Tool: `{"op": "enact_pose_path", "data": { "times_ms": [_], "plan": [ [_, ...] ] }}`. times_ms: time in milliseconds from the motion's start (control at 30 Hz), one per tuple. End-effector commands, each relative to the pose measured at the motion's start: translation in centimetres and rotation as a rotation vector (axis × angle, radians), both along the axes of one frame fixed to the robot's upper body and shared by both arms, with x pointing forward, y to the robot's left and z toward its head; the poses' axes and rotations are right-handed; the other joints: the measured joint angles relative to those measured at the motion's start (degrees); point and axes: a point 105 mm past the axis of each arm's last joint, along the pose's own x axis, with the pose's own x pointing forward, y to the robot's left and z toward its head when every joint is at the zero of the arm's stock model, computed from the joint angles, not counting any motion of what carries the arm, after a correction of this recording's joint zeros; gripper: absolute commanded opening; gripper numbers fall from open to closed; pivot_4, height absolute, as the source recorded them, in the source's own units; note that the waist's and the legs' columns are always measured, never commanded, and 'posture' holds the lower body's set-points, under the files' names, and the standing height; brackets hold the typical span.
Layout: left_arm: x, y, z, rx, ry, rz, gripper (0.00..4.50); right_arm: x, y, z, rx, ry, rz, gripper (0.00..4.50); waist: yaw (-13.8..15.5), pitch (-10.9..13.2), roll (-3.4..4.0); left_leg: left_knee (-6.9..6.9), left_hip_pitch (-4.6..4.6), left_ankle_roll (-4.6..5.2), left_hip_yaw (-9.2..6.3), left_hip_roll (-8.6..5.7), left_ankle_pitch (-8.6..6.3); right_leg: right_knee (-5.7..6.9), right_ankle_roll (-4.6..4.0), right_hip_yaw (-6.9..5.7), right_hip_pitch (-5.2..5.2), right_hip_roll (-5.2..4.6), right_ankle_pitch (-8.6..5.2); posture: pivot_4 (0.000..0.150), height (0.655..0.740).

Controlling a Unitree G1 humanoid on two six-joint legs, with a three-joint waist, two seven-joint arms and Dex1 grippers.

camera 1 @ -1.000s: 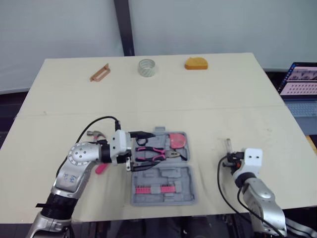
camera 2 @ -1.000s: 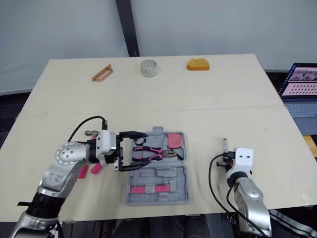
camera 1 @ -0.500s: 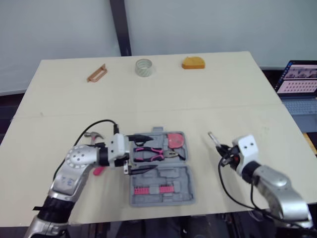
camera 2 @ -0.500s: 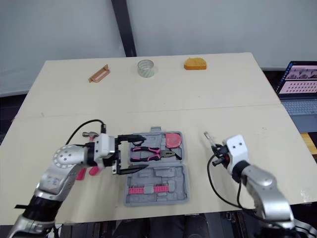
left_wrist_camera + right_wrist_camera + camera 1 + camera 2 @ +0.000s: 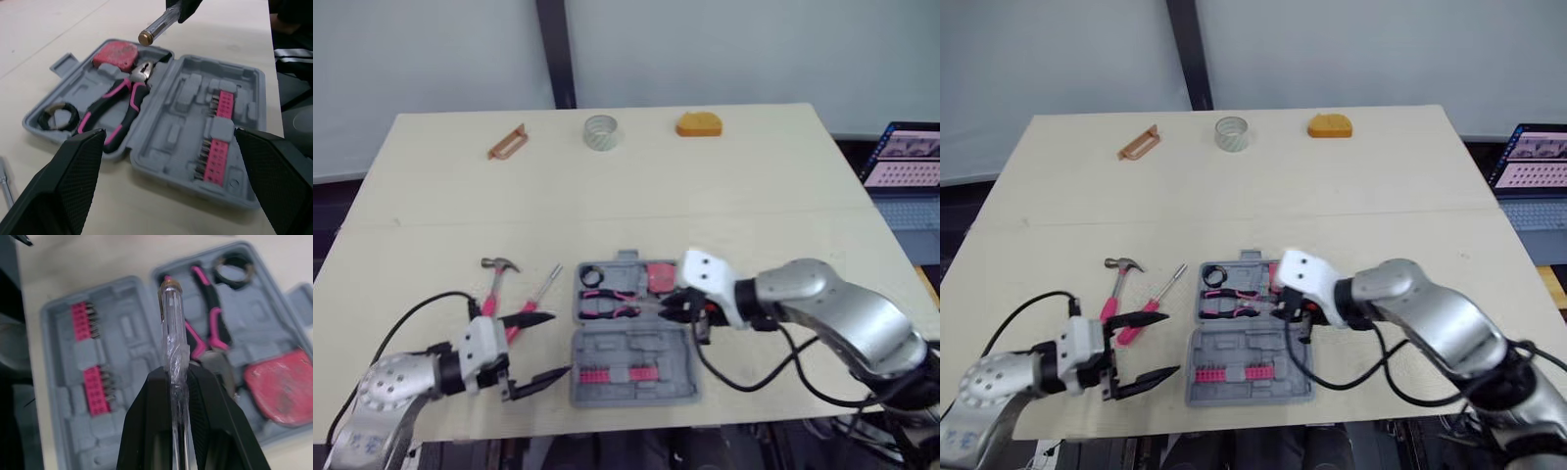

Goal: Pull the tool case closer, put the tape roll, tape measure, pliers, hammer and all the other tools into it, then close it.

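Note:
The grey tool case (image 5: 636, 367) lies open near the table's front edge, holding pink-handled pliers (image 5: 610, 303), a pink tape measure (image 5: 662, 276), a small black roll (image 5: 590, 275) and a pink bit strip (image 5: 609, 375). My right gripper (image 5: 677, 309) hovers over the case's right side, shut on a clear-handled screwdriver (image 5: 171, 328) that points across the pliers. My left gripper (image 5: 555, 344) stands open just left of the case, holding nothing. A pink-handled hammer (image 5: 493, 282) and a second screwdriver (image 5: 542, 286) lie on the table left of the case. The tape roll (image 5: 601, 131) sits at the far edge.
An orange object (image 5: 700, 124) and a brown bracket-like piece (image 5: 507, 142) rest at the table's far edge beside the tape roll. A laptop (image 5: 904, 157) stands off the table to the right. Cables trail from both wrists.
My left gripper has drawn back from the case toward the near left, uncovering the hammer and the second screwdriver. My right arm swung left over the case, carrying the clear screwdriver.

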Motion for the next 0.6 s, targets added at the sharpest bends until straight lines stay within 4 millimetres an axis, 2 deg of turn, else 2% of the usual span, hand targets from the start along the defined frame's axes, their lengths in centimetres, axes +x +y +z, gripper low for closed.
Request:
{"op": "enact_pose_path", "data": {
  "times_ms": [33,233,333,433,600],
  "plan": [
    [-1.1,1.6,0.6,-0.001,-0.058,0.084,4.5,-0.8,1.7,-0.5,-0.037,-0.003,0.073,0.04,-0.06,0.0,0.0,0.0,-0.02,0.0,0.01,0.0,0.0,0.0,0.0,0.0,-0.03,0.0,0.0,0.15,0.74],
    [-2.5,2.2,-0.3,-0.038,-0.049,0.168,4.5,-1.6,2.7,-1.4,-0.12,-0.008,0.155,0.04,0.21,-0.02,-0.04,0.12,-0.14,0.0,-0.02,0.0,-0.01,0.0,-0.02,0.0,-0.05,-0.01,0.01,0.15,0.74],
    [-2.9,2.3,-0.8,-0.062,-0.048,0.208,4.5,-1.1,3.9,-1.9,-0.143,-0.02,0.165,0.04,-0.16,-0.04,-0.05,0.13,-0.25,0.0,-0.02,0.01,-0.01,0.03,-0.03,0.0,-0.22,0.01,0.02,0.15,0.74],
    [-2.9,2.1,-0.6,-0.082,-0.066,0.23,4.5,-0.7,4.9,-2.3,-0.154,-0.031,0.163,0.04,-0.23,-0.06,-0.09,0.13,-0.51,-0.03,0.05,0.04,0.0,0.22,-0.07,0.03,-0.65,0.04,0.03,0.15,0.74],
    [-3.0,1.8,-0.6,-0.099,-0.07,0.233,4.5,-0.1,6.1,-2.8,-0.166,-0.055,0.163,0.04,-0.21,-0.09,-0.14,0.14,-0.56,-0.03,0.12,0.05,0.0,0.23,-0.08,0.05,-0.71,0.04,0.04,0.15,0.74]
  ]
}}
